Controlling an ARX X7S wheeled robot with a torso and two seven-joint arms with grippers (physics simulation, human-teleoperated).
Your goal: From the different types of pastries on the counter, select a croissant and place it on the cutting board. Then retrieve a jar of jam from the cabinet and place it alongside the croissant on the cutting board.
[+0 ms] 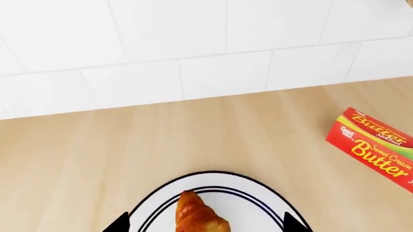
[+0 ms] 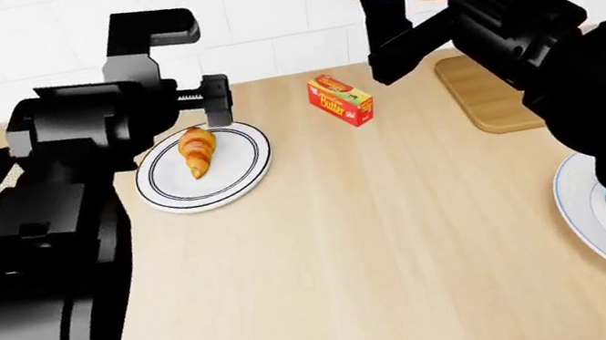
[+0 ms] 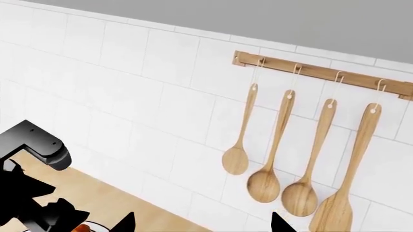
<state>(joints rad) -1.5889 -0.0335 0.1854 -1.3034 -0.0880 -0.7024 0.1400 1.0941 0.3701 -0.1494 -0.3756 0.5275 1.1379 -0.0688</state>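
Observation:
The golden-brown croissant (image 2: 197, 151) lies on a round white plate (image 2: 241, 178) with dark rim rings, at the left of the beige counter (image 2: 387, 230). My left gripper (image 2: 213, 104) hangs open just above the plate's far side. In the left wrist view the croissant (image 1: 197, 215) sits between the two spread fingertips of that gripper (image 1: 206, 227), untouched. The brown cutting board (image 2: 478, 96) lies at the back right, partly hidden by my right arm. My right gripper (image 2: 384, 22) is raised high and open, holding nothing (image 3: 203, 224). The jar of jam is out of view.
A red and yellow butter box (image 2: 341, 100) lies between plate and board, also in the left wrist view (image 1: 374, 147). Wooden spoons (image 3: 277, 159) hang on the tiled wall. A second white plate (image 2: 567, 200) with something blue sits at the right, mostly hidden.

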